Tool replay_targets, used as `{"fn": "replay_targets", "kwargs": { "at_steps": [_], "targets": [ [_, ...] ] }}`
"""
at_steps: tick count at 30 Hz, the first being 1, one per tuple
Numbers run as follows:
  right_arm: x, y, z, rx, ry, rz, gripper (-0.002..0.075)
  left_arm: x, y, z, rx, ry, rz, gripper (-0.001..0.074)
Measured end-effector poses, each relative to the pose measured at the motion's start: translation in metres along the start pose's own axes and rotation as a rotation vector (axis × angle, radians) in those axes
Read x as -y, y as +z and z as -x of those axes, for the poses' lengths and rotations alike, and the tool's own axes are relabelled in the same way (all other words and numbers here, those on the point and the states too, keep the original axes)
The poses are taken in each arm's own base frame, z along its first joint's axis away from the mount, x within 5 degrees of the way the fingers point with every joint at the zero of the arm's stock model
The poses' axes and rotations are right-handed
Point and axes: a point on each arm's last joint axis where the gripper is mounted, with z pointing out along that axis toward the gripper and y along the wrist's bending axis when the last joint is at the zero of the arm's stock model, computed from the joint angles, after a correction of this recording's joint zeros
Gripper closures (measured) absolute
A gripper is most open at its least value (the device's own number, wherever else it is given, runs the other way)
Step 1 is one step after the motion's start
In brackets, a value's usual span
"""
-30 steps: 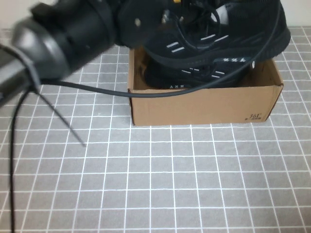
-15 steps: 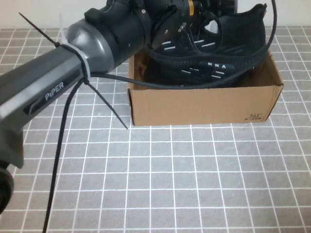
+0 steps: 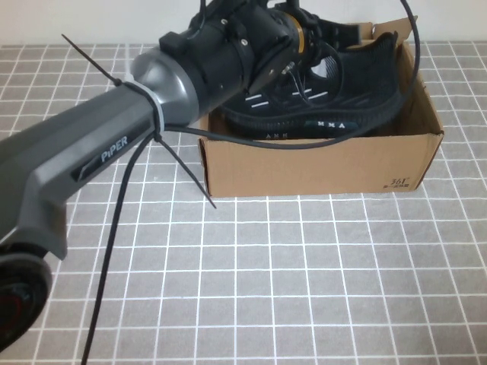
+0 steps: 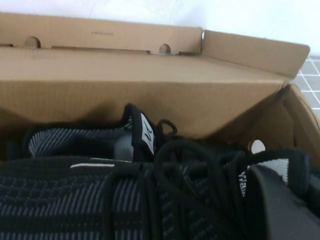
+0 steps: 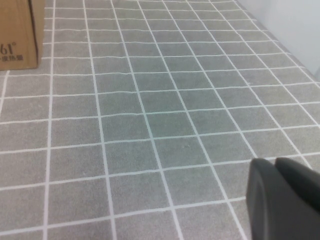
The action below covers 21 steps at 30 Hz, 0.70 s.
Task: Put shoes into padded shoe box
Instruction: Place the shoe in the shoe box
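two shoes (image 3: 319,114) sit in the padded shoe box (image 3: 319,163). left gripper (image 3: 300,57) holds the upper one; right gripper (image 5: 285,200) hovers over the bench (image 5: 150,125), grip unclear. released early, it could ride up on the rim.

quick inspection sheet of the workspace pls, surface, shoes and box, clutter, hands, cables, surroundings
surface: grey mat with a white grid, bare in front of the box
job's things: brown cardboard box upright, flaps up; top shoe lying on the other shoe inside it
clutter: nothing seen
left hand: over the box at the top shoe, one dark finger against its knit; grip cannot be judged
right hand: low over bare mat, away from the box, holding nothing in view
cables: black cable along the left arm, looping across the box front; loose zip-tie tails
surroundings: pale wall behind the box
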Motion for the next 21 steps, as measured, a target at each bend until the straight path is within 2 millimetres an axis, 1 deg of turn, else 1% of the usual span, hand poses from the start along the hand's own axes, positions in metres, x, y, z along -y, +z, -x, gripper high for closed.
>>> {"fn": "replay_targets", "kwargs": {
  "at_steps": [7, 17, 21],
  "targets": [
    [0.000, 0.000, 0.000, 0.000, 0.003, 0.001, 0.0732, 0.007, -0.001, -0.008, -0.027, 0.007, 0.013, 0.0734],
    [0.000, 0.000, 0.000, 0.000, 0.001, 0.000, 0.0732, 0.023, -0.005, -0.017, -0.041, 0.006, -0.009, 0.0734],
    [0.000, 0.000, 0.000, 0.000, 0.001, 0.000, 0.0732, 0.021, -0.005, -0.019, -0.059, 0.017, 0.029, 0.0734]
  ]
}}
